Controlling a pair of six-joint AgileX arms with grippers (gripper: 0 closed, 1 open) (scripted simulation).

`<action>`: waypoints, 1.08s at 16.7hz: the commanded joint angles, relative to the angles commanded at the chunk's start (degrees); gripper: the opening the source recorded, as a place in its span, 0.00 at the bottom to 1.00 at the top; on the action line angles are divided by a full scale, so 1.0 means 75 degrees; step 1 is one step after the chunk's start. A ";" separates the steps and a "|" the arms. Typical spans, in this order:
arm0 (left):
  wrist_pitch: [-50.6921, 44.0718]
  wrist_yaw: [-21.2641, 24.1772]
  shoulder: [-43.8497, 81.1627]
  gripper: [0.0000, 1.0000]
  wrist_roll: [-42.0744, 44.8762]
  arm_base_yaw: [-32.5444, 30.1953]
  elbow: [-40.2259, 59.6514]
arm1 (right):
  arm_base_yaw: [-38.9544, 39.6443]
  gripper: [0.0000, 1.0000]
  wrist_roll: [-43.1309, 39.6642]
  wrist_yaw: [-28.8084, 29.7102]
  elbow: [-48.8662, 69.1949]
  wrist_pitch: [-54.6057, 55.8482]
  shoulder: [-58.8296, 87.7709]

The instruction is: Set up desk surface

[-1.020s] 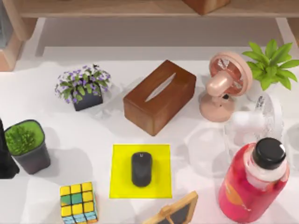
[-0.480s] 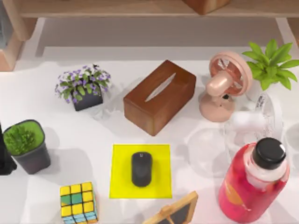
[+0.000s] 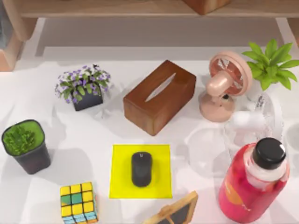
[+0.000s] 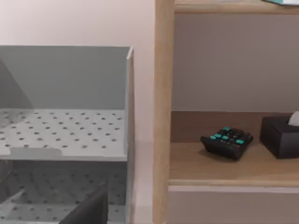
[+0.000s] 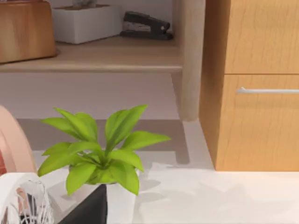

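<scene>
Desk surface: the broad white flat tabletop (image 3: 84,135) is spreading beneath everything.
Centre: a black computer mouse (image 3: 141,169) is lying on a small yellow square mat (image 3: 119,172).
Pincers: I cannot tell their state.

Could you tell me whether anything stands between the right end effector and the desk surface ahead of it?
Partly, yes. In the right wrist view, the leafy green plant and a white fan's cage stand just ahead of the right end effector. Beside the plant, the desk surface lies bare.
</scene>
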 joint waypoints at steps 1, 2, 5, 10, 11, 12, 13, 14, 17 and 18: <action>-0.0221 -0.0058 0.0546 1.00 0.0002 -0.0064 0.0776 | 0.0000 1.00 0.0000 0.0000 0.0000 0.0000 0.0000; -0.0452 -0.0120 0.1118 1.00 0.0003 -0.0132 0.1589 | 0.0000 1.00 0.0000 0.0000 0.0000 0.0000 0.0000; -0.1213 -0.0320 0.3003 1.00 0.0008 -0.0357 0.4262 | 0.0000 1.00 0.0000 0.0000 0.0000 0.0000 0.0000; -0.2617 -0.0688 0.6482 1.00 0.0015 -0.0777 0.9176 | 0.0000 1.00 0.0000 0.0000 0.0000 0.0000 0.0000; -0.2909 -0.0764 0.7205 1.00 0.0016 -0.0865 1.0194 | 0.0000 1.00 0.0000 0.0000 0.0000 0.0000 0.0000; -0.3201 -0.0840 0.7929 1.00 0.0017 -0.0953 1.1211 | 0.0000 1.00 0.0000 0.0000 0.0000 0.0000 0.0000; -0.3493 -0.0916 0.8653 1.00 0.0018 -0.1042 1.2229 | 0.0000 1.00 0.0000 0.0000 0.0000 0.0000 0.0000; -0.3782 -0.0992 0.9371 1.00 0.0019 -0.1130 1.3236 | 0.0000 1.00 0.0000 0.0000 0.0000 0.0000 0.0000; -0.4629 -0.1211 1.1475 1.00 0.0022 -0.1390 1.6186 | 0.0000 1.00 0.0000 0.0000 0.0000 0.0000 0.0000; -0.4900 -0.1281 1.2150 1.00 0.0023 -0.1474 1.7133 | 0.0000 1.00 0.0000 0.0000 0.0000 0.0000 0.0000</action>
